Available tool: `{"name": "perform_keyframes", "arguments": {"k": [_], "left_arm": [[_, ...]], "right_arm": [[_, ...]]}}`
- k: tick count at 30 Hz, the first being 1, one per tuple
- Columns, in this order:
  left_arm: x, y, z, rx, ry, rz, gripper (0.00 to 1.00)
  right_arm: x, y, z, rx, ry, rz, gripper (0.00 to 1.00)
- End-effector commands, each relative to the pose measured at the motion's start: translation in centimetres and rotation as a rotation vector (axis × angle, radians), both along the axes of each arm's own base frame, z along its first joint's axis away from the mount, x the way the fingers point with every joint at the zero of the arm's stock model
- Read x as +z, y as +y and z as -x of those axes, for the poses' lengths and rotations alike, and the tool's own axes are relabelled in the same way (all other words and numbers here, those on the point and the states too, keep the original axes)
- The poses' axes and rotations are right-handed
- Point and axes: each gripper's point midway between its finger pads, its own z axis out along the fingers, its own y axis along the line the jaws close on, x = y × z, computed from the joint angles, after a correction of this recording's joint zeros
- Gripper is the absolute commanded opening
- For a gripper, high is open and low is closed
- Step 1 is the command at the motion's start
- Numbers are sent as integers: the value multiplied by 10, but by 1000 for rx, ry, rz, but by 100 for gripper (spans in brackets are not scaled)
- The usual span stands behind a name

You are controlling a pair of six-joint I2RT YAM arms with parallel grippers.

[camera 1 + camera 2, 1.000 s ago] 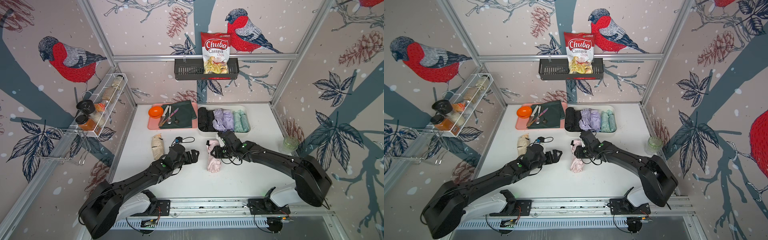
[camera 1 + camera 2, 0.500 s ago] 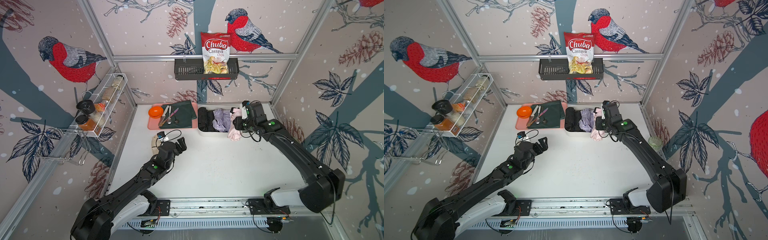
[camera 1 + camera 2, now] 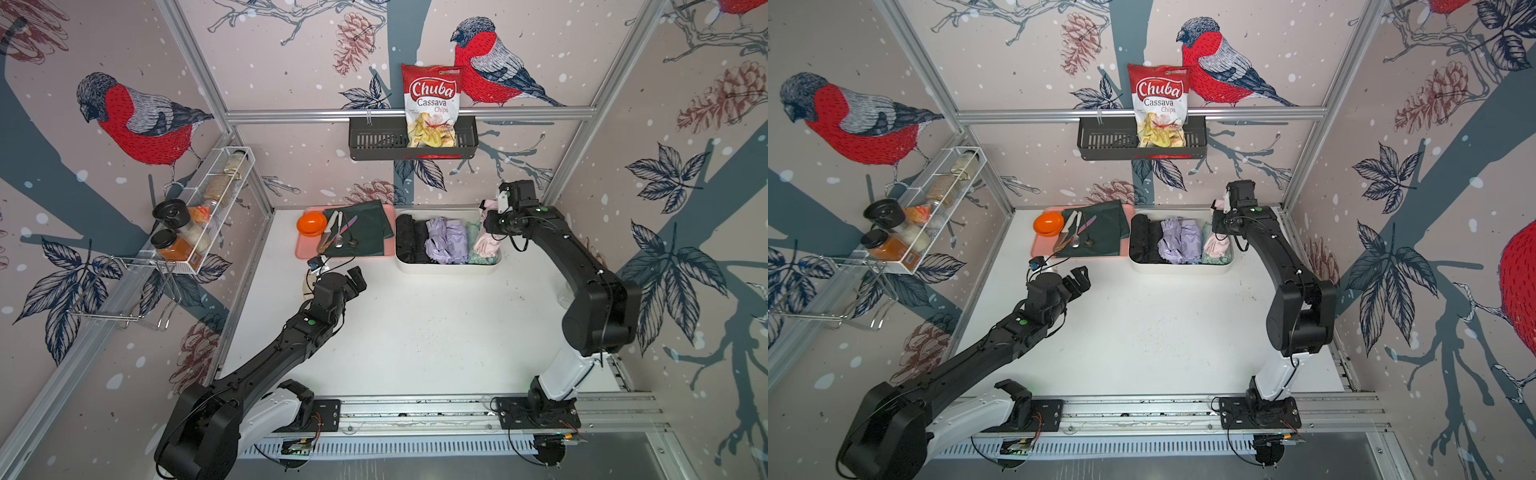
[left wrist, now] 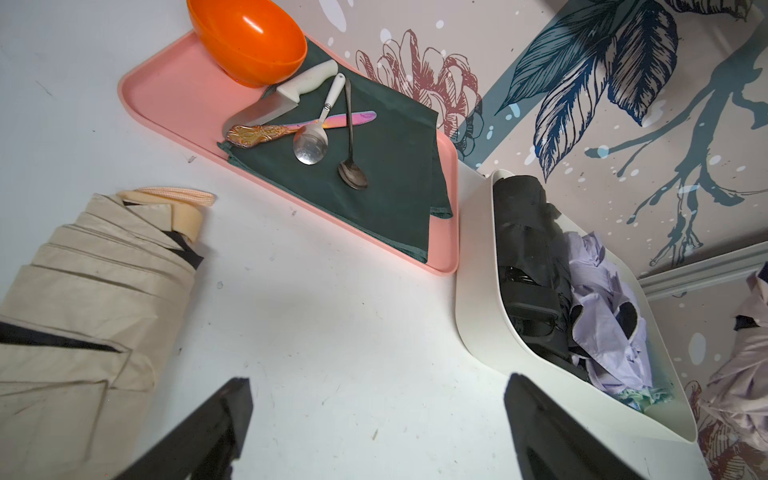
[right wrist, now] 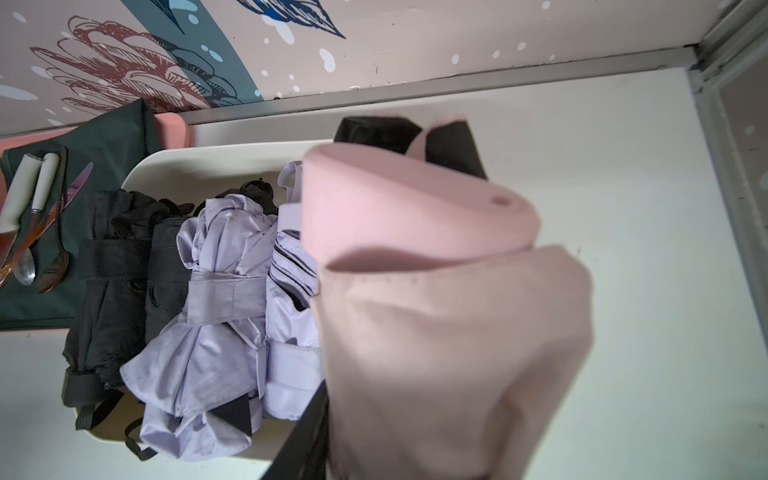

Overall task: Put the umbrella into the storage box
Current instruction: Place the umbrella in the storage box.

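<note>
Right wrist view is showing the pink umbrella [image 5: 415,232] close up, right jaws clamping it. In both top views it is hanging over the storage box's [image 3: 446,270] right end, upper right of centre, so lowering and release are remaining. Two black umbrellas [image 3: 409,239], two lilac umbrellas [image 3: 444,241] and two mint umbrellas [image 3: 473,232] are lying inside. A beige umbrella [image 4: 83,291] is lying outside on the surface, left jaws standing apart, empty.

Tray [image 3: 305,248], box [image 3: 446,268] side by side at table [image 3: 415,332] back, tray left. Bowl [image 3: 311,223], cloth [image 3: 370,232] on tray; cutlery [image 3: 338,233] on cloth. Stowed umbrellas [image 3: 444,241] in box; umbrella [image 3: 486,245] over box's right end. Spare umbrella [image 4: 83,311] on table before tray. Chips [image 3: 432,108] in wall basket [image 3: 374,143] above.
</note>
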Motion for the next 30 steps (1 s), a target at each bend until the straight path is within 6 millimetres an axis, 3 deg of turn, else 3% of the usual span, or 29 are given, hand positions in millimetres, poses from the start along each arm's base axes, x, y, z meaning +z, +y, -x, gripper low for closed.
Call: {"name": "perform_keyframes", "arguments": {"k": [1, 7, 19, 30], "left_arm": [[3, 0, -3, -6, -14, 17, 98], [-2, 2, -4, -6, 2, 31, 98], [-13, 8, -7, 17, 56, 38, 98], [-15, 11, -8, 22, 68, 52, 98]], "right_arm": [[-8, 5, -10, 54, 25, -14, 29], [-28, 10, -21, 75, 81, -10, 28], [-67, 19, -14, 107, 187, -25, 29], [-83, 35, -16, 185, 236, -97, 32]]}}
